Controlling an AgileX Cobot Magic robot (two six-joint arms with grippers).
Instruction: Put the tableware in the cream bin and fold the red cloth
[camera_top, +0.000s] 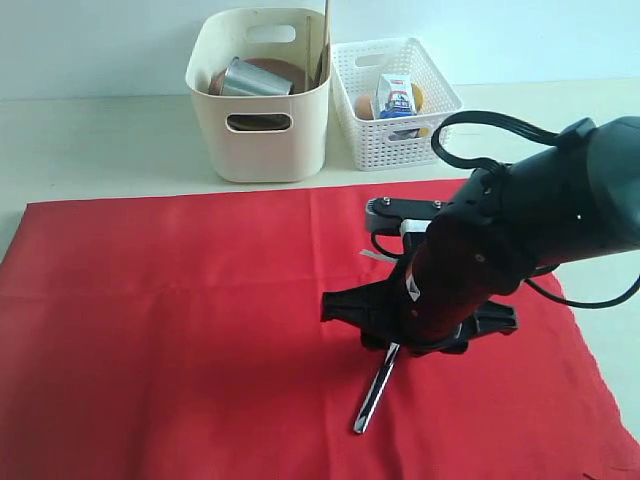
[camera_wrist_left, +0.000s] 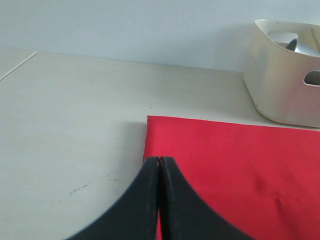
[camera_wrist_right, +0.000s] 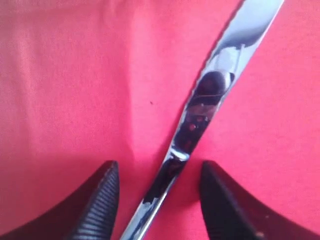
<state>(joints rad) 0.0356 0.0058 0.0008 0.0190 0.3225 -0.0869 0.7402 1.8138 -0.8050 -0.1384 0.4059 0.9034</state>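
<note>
In the exterior view the red cloth (camera_top: 180, 320) is lying spread flat over the tabletop (camera_top: 100, 140), not yet folded, and the cream bin (camera_top: 260, 140) behind it is already holding the steel cup (camera_top: 255, 78), the round brown plate (camera_top: 290, 68) and a wooden stick that is probably the chopsticks (camera_top: 326, 35); whether the bowl and spoon are lying deeper inside cannot be told. The silver table knife (camera_top: 372, 395) is resting on the cloth, the only tableware showing outside the bin, with the right claw (camera_top: 400, 342) hanging directly over its upper end. In the left wrist view the left claw (camera_wrist_left: 159, 162) is sitting pressed shut and empty above the cloth's corner, well away from the bin. In the right wrist view the right claw (camera_wrist_right: 157, 172) is standing parted, straddling the knife (camera_wrist_right: 210, 95) without gripping it. Binning the knife and folding the cloth are what seem to be remaining.
</note>
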